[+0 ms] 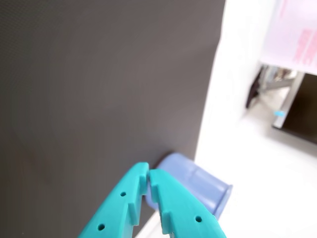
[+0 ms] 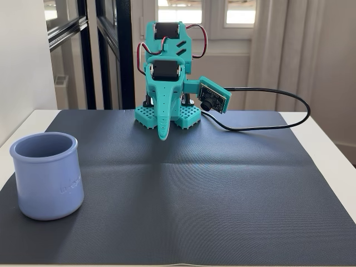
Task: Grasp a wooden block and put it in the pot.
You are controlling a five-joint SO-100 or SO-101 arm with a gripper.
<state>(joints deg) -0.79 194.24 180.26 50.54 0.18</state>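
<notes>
the teal gripper [image 2: 162,135] is seen folded back at the far edge of a dark mat [image 2: 183,183], pointing down, its tip just above the mat surface. in the wrist view the two fingers [image 1: 168,198] are pressed together at the tips [image 1: 148,174] with only a thin slit between them, and nothing is clamped there — the gripper is clenched and empty.

the pot [image 2: 47,175], a pale blue cup with a thick rounded rim, is stood upright on the near left part of the mat in the fixed view, well apart from the gripper. faint raised lettering is visible on its side. its inside is only partly shown from this angle, and what it holds cannot be told. in the wrist view the pot [image 1: 198,186] is found just behind the fingertips, partly covered by them, at the border between the mat and the white table [image 1: 257,168].

the wooden block is not seen in either view.

a small camera board [image 2: 213,95] is mounted on the arm's side, and a black cable [image 2: 278,111] is looped from it across the far right of the mat.
</notes>
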